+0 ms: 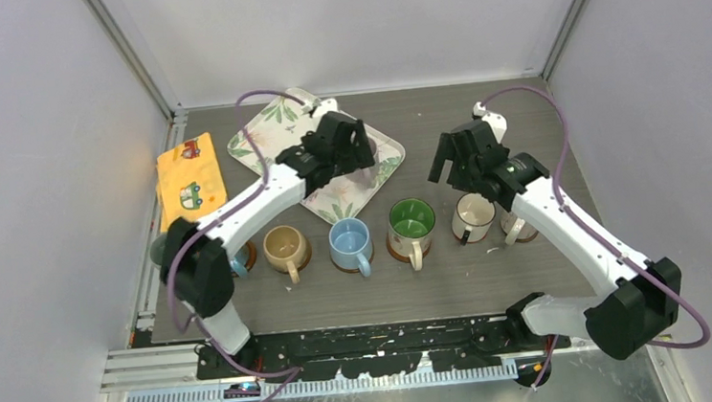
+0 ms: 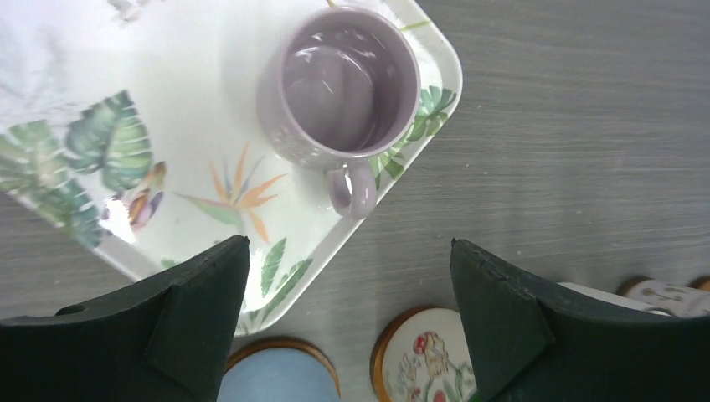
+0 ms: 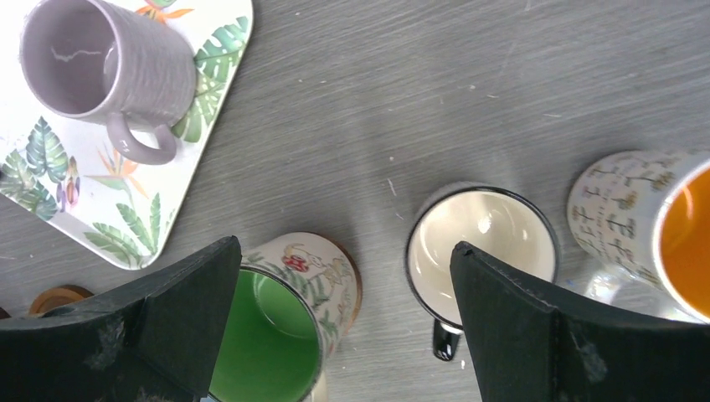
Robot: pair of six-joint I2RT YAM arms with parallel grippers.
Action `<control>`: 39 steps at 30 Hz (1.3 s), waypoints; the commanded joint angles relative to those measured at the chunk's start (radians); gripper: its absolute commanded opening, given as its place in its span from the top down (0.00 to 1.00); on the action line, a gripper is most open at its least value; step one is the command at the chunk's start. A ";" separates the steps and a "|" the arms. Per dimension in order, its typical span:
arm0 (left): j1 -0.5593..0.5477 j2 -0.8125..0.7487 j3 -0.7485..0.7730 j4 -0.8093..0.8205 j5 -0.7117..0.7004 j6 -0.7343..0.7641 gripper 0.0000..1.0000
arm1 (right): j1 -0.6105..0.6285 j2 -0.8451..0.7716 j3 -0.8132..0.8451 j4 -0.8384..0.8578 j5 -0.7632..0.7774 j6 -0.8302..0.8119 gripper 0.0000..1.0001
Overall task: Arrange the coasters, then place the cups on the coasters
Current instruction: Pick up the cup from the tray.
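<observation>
Both my grippers hang spread over the grey wood-grain table [image 1: 518, 111], holding nothing.
My left gripper [image 2: 347, 244], jaws wide apart, hovers over the near right corner of the square leaf-patterned tray [image 2: 167, 209]. There the mauve ceramic mug [image 2: 347, 84] stands upright, its handle towards the near side. My right gripper [image 3: 346, 247], jaws equally wide, hangs above the green-inside patterned mug [image 3: 268, 343] on its round wooden coaster [image 2: 378, 356], and above the cream black-rimmed mug [image 3: 481, 234] just right of it.

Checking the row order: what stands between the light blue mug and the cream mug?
The green-inside mug, clear in the top view.
</observation>
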 commanded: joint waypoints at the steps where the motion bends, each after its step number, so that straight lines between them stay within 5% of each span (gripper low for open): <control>1: 0.031 -0.176 -0.087 -0.009 0.000 0.027 0.07 | 0.041 0.067 0.076 0.073 0.025 0.017 0.00; 14: 0.036 -0.570 -0.314 -0.081 0.034 0.149 0.00 | 0.161 0.407 0.282 0.178 -0.011 -0.046 0.00; 25: 0.036 -0.723 -0.389 -0.139 0.021 0.259 0.00 | 0.215 0.653 0.435 0.230 -0.085 -0.091 0.01; 39: 0.036 -0.754 -0.438 -0.119 -0.023 0.317 0.00 | 0.247 0.833 0.505 0.292 -0.101 -0.181 0.25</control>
